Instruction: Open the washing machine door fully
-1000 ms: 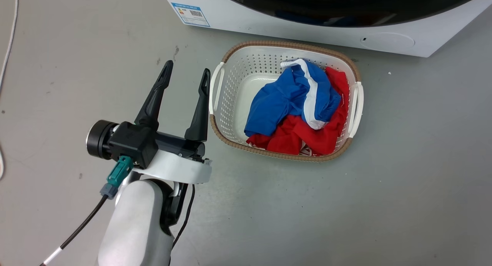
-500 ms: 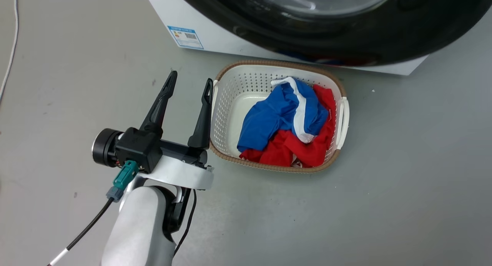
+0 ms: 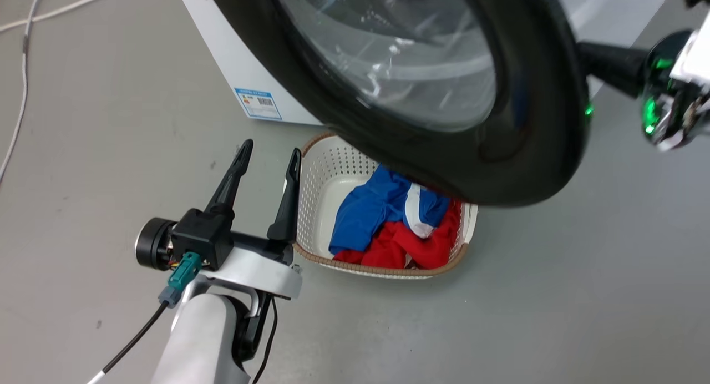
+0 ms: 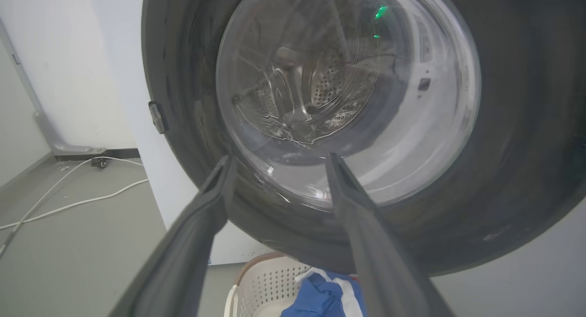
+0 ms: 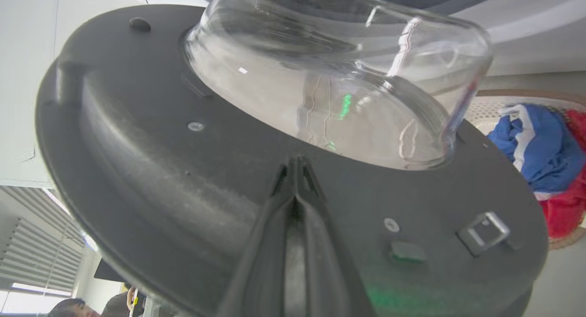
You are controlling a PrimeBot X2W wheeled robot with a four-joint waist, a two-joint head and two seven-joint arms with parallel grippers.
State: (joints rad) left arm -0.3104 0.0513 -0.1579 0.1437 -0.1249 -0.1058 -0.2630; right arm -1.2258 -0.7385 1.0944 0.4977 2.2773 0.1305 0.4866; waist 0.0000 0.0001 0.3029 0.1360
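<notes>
The right end effector (image 5: 296, 170) has its fingers pressed together, holding nothing, with the tips seemingly against the dark inner face of the washing machine door (image 3: 532, 151). The door stands partly swung out from the washing machine (image 3: 222, 67), above the basket (image 3: 327, 167) on the floor (image 3: 554, 289). Judged stiff, hinged and glossy, it is best pushed on the plastic ring near its free rim, not on the glass. The right arm reaches in behind that rim. The left end effector (image 3: 271, 147) hovers spread and empty.
</notes>
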